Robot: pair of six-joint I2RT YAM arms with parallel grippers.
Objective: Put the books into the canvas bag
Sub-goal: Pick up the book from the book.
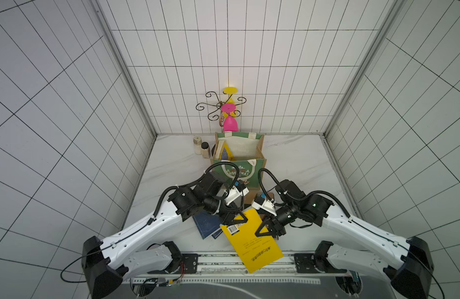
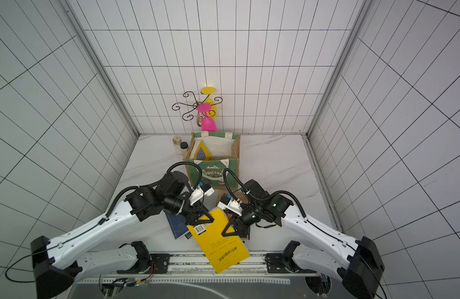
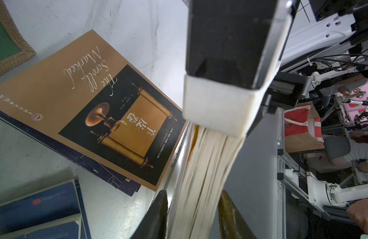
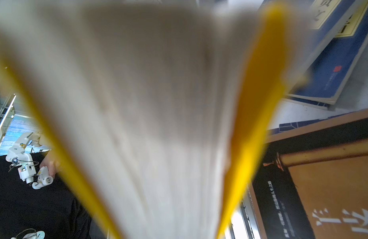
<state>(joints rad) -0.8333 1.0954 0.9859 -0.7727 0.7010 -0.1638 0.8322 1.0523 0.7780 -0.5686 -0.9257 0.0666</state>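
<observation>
A yellow book (image 1: 252,246) hangs tilted over the table's front edge, held between both arms. My right gripper (image 1: 262,229) is shut on its edge; its jaws are hidden in the right wrist view, where the fanned page block (image 4: 137,124) fills the frame. My left gripper (image 3: 193,192) straddles the pages (image 3: 206,165) with a thin slit at one finger, so I cannot tell if it presses. The canvas bag (image 1: 239,165) stands open behind, with books (image 1: 225,152) inside. A brown book (image 3: 85,93) and navy books (image 1: 207,225) lie on the table.
Two small jars (image 1: 201,147) stand left of the bag. A wire rack with pink and yellow glasses (image 1: 229,114) is at the back wall. A metal rail (image 1: 218,259) runs along the table's front edge beneath the yellow book.
</observation>
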